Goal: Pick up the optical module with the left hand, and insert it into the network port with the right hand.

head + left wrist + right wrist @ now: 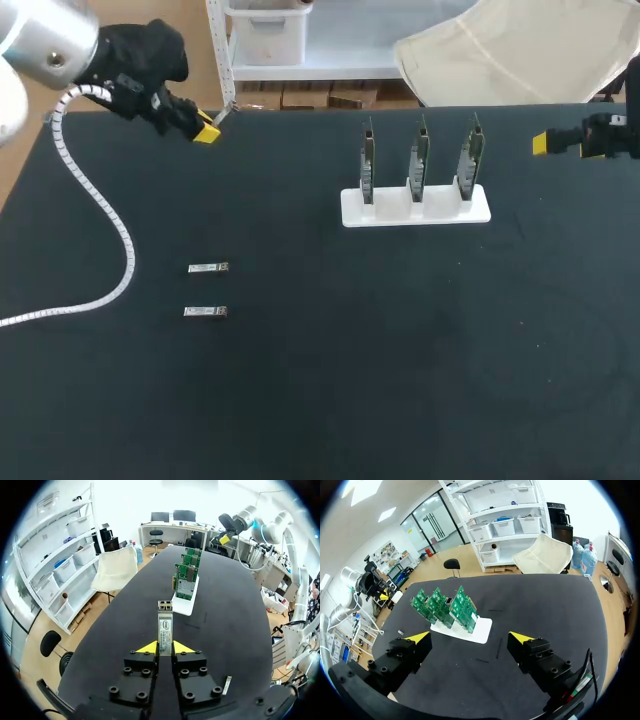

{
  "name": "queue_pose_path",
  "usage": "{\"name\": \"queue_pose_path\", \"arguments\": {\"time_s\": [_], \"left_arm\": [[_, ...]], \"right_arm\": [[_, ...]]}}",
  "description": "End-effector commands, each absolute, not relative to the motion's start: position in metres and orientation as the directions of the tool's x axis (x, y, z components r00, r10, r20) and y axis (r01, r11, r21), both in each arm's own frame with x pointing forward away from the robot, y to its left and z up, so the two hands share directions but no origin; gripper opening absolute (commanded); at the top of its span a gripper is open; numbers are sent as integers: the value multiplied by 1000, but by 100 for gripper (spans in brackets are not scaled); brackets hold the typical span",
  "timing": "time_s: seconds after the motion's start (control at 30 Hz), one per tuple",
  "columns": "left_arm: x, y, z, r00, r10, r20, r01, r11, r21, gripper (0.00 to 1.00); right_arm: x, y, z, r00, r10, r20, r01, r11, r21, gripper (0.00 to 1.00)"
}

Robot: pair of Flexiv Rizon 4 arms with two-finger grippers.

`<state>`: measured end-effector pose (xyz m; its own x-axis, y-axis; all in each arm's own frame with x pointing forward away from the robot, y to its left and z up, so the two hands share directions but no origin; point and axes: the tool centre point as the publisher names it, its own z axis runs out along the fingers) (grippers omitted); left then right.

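Left claw (165, 648) pinches the optical module (165, 622), projecting ahead; the spread right claw (470, 639) could skew this shallow hold at handover.

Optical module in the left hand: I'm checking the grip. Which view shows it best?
Left wrist view: the optical module sticks out clamped between the left hand's yellow tips. Head view shows only a small sliver; right wrist view, too distant to tell.

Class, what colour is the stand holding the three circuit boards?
White stand, clearest in head view.
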<state>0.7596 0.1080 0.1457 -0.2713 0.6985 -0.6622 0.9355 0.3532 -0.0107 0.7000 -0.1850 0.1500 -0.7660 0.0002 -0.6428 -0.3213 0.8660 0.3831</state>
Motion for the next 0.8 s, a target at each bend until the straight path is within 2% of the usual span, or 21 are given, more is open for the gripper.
{"name": "queue_pose_path", "arguments": {"time_s": [0.03,0.33,0.47,0.8], "left_arm": [[757,92,149,-237,664,-709,941,340,4,0],[780,33,186,-94,529,-843,962,266,59,0],[782,11,196,-38,475,-879,980,192,61,0],[782,-29,200,13,375,-927,997,69,42,0]], "right_arm": [[700,-185,150,-766,0,-643,-321,866,383,100],[700,-185,150,-766,0,-643,-321,866,383,100],[700,-185,150,-766,0,-643,-321,866,383,100],[700,-185,150,-766,0,-643,-321,866,383,100]]}}
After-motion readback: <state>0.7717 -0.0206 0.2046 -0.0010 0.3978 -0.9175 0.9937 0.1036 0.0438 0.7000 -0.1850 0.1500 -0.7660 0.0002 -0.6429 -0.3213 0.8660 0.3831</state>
